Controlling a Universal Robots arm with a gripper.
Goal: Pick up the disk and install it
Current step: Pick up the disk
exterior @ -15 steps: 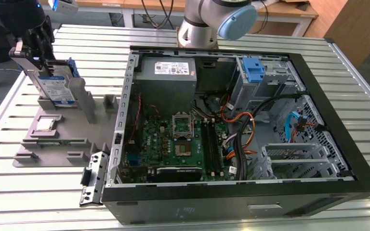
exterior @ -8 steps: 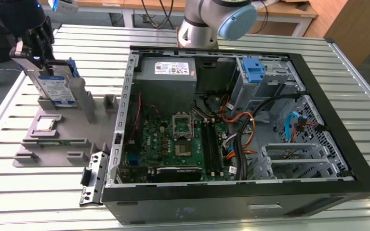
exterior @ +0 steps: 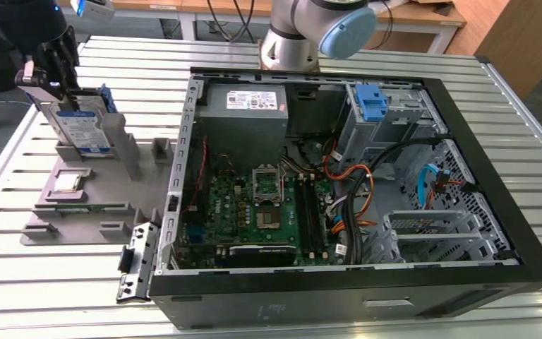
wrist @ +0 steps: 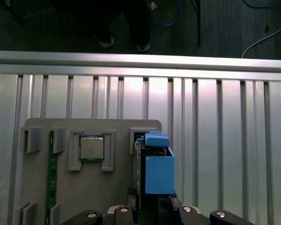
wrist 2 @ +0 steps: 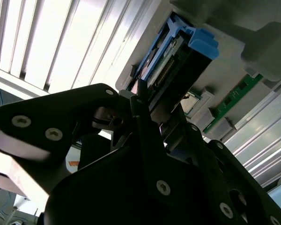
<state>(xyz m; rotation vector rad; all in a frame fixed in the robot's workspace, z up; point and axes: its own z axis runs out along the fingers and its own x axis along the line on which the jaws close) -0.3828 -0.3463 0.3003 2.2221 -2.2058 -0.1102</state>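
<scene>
Near the bench's far corner on the exterior view's left, the disk stands on edge in a slot of the grey parts fixture, its blue carrier frame along its rim. The gripper sits directly above, its fingers clamped on the disk's upper edge. A processor chip lies in the fixture just beside the disk.

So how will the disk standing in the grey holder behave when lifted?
Likely stiff: the disk looks like a blue-framed metal slab. Probably heavy for its size. Standing on edge in the grey holder, it may tip if pushed sideways.
</scene>
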